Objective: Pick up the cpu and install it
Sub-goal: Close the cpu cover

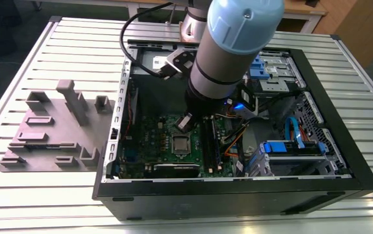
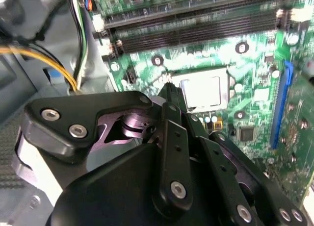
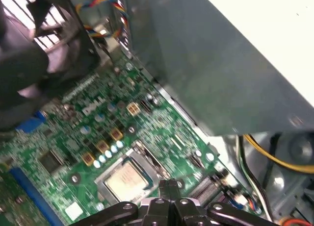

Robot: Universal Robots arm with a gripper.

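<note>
I saw the small silvery square cpu already seated in its metal-framed socket, just below my black end effector. Its fingers were pressed together, gripping nothing, so I judged the install nearly done.

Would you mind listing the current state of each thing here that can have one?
cpu: lying flat in the socket, nothing touching it.
socket: frame open, chip face exposed.
gripper: shut, holding nothing, just above the motherboard beside the socket.
computer case: lying on its side, side panel off.
grey tray: on the table, beside the case.

A slatted metal table stands before what looks like wooden furniture.
</note>
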